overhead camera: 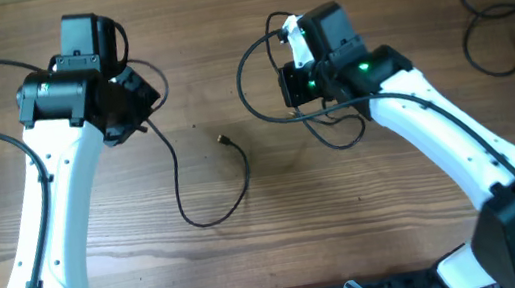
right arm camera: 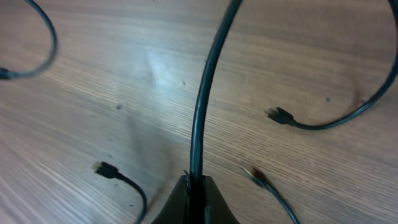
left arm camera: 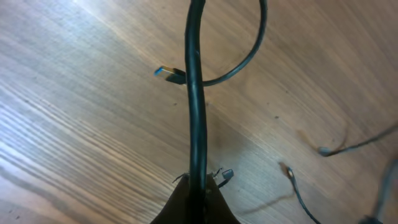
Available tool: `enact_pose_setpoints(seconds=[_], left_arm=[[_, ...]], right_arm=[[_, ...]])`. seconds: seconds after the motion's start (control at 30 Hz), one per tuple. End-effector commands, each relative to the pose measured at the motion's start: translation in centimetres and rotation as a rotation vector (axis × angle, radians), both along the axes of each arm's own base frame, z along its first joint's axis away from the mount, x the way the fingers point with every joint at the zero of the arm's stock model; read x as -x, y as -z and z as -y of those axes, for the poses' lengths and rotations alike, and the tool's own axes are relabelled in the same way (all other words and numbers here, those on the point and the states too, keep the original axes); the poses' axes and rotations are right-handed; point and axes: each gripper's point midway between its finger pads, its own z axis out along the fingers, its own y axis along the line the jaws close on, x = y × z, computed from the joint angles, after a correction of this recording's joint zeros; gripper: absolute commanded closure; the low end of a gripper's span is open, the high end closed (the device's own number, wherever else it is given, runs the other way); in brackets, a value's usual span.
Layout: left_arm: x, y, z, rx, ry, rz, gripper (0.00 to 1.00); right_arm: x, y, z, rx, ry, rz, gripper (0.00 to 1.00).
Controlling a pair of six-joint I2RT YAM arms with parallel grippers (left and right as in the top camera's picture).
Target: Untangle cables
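Both pairs of jaws are closed, each clamped on one of the cables. In the left wrist view the left gripper pinches the left cable, which runs straight up the frame from the fingertips. A further strand curves down from the top edge, crosses behind it and ends in a blue-tipped plug lying flat on the wooden table just left of the held stretch. From overhead this cable leaves the left gripper, runs toward the near edge of the table, hooks round in an open loop and comes back up to its plug, which rests between the two arms and touches neither. In the right wrist view the right gripper is shut on the right cable, which climbs the frame and bends off to the right at the top. Loose plug ends lie on the wood around it: one to the right on a long curving strand, one at lower left and one just right of the fingertips, all apart from one another. From overhead the right cable forms slack loops beside and below the right gripper. The far cable lies in loose bends at the table's far right corner, well apart from both arms.
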Motion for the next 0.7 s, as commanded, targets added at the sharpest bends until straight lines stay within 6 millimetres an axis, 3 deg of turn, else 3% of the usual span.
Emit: enact_pose_setpoints(seconds=[0.0, 0.07, 0.13, 0.2, 0.27, 0.3, 0.33, 0.47, 0.6, 0.67], left_arm=[[-0.5, -0.4, 0.6, 0.016, 0.048, 0.026, 0.96], [-0.7, -0.5, 0.7, 0.017, 0.048, 0.037, 0.96], [-0.9, -0.6, 0.7, 0.018, 0.048, 0.042, 0.96], [-0.9, -0.6, 0.7, 0.018, 0.047, 0.046, 0.96], [-1.1, -0.7, 0.7, 0.019, 0.048, 0.051, 0.96], [-1.4, -0.8, 0.8, 0.021, 0.047, 0.064, 0.96], [-1.6, -0.9, 0.8, 0.022, 0.047, 0.076, 0.96], [-2.2, -1.2, 0.9, 0.024, 0.048, 0.101, 0.96], [-2.1, -1.2, 0.9, 0.024, 0.048, 0.1, 0.96], [-2.1, -1.2, 0.9, 0.024, 0.048, 0.099, 0.96]], right_arm=[[-0.6, -1.7, 0.1, -0.034, 0.005, 0.041, 0.96], [-0.7, -3.6, 0.8, -0.089, 0.008, 0.062, 0.96], [-0.9, -6.5, 2.9, -0.152, 0.035, 0.101, 0.96], [-1.0, -10.2, 6.6, -0.198, 0.103, 0.17, 0.96], [-0.6, -12.4, 9.8, -0.2, 0.173, 0.221, 0.96], [0.2, -14.5, 13.8, -0.183, 0.253, 0.277, 0.96], [0.6, -15.2, 15.6, -0.175, 0.298, 0.293, 0.96], [2.9, -16.8, 23.9, -0.101, 0.503, 0.341, 0.96], [4.8, -15.4, 32.2, 0.006, 0.741, 0.303, 0.96], [5.1, -14.4, 34.8, 0.017, 0.817, 0.273, 0.96]])
